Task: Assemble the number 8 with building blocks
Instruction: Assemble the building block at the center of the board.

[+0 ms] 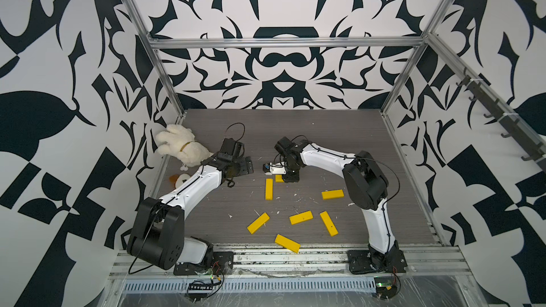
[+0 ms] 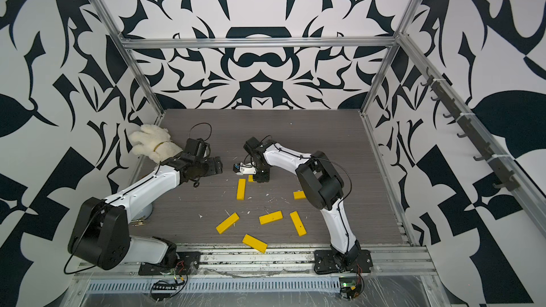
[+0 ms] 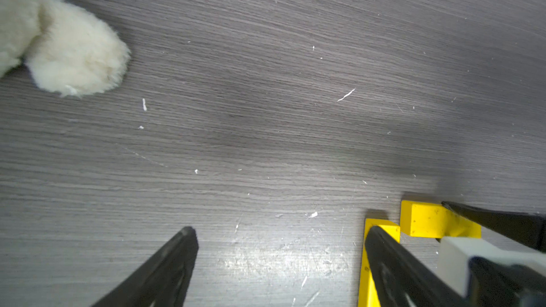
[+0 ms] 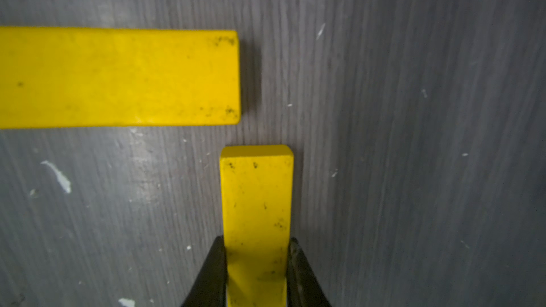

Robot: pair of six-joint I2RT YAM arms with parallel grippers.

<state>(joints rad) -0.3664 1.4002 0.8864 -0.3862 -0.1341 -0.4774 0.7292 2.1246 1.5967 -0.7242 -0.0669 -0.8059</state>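
Rails (image 1: 295, 256) of bare aluminium run along the near edge and carry both arm bases. Just behind them five loose building blocks (image 1: 301, 217) lie flat at odd angles on the counter (image 1: 206, 208), the nearest right at its front edge; I judge these to be stock waiting their turn, since none lines up with another. Farther in, the placed bar (image 1: 269, 189) lies square to the counter, pointing front to back, probably as one upright side of the number 8. At its far end the right tool (image 4: 256, 249) is closed narrow on the held bar (image 4: 257, 196), pinching it across its width and carrying it crosswise. Its end is just beside the placed bar's end but apart from it, so that the two can make a corner. Whether the held bar has reached the counter I cannot tell. The left tool (image 3: 280, 228) hangs beside that corner with its jaws spread wide and nothing between them, over bare counter, seemingly keeping out of the way. The grey wood-grain counter is scuffed and flecked with white chips. Beyond the left arm a white plush toy (image 1: 180, 143) slumps against the side wall. Black-and-white patterned walls (image 1: 283, 78) in a metal frame (image 1: 283, 43) close the space.
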